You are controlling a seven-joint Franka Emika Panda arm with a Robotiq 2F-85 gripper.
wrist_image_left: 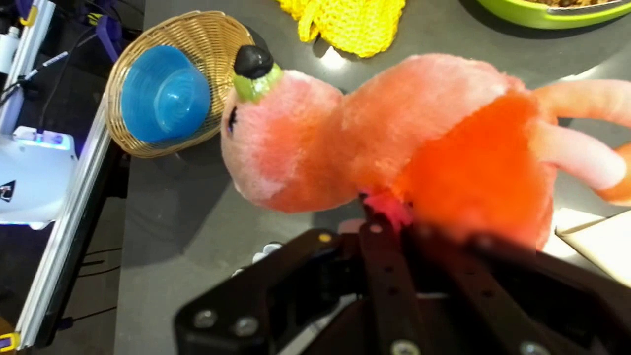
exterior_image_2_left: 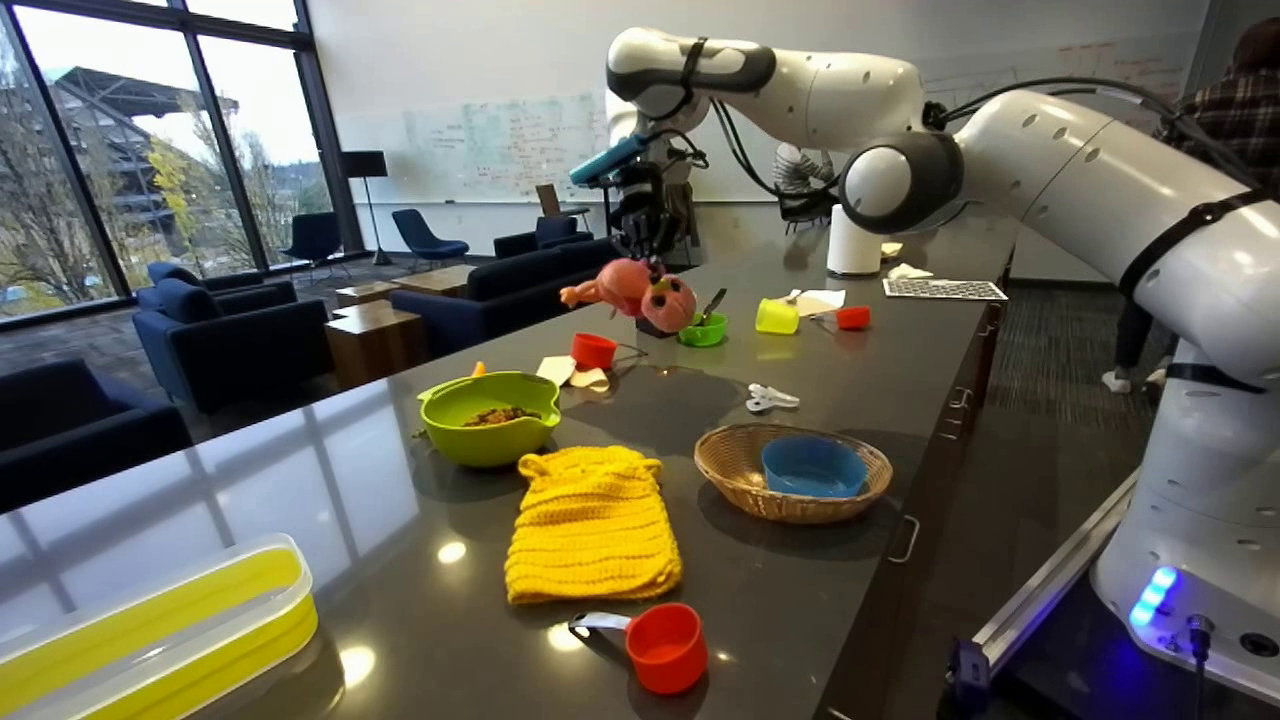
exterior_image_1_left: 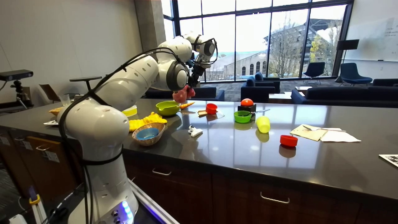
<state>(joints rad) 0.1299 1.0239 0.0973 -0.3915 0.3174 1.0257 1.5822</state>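
The fingers (wrist_image_left: 379, 246) are clamped on the plush flamingo (wrist_image_left: 394, 133), up above the table (exterior_image_2_left: 760, 570)! Down below them, a white clip (exterior_image_2_left: 772, 399); farther off, the wicker basket (wrist_image_left: 217, 44) cradling a blue bowl (wrist_image_left: 143, 98); well beyond, a red measuring cup (exterior_image_2_left: 668, 648).

In an exterior view we are resting our base (exterior_image_1_left: 104, 189) at eight o'clock and leaning our arm (exterior_image_1_left: 136, 76) between one and two o'clock, bending its elbow (exterior_image_1_left: 177, 75). Our wrist (exterior_image_1_left: 205, 48) is sitting near twelve o'clock. In an exterior view our gripper (exterior_image_2_left: 652, 258) is pointing toward six o'clock; in the wrist view its fingers (wrist_image_left: 387, 276) are clamping tight at five o'clock.
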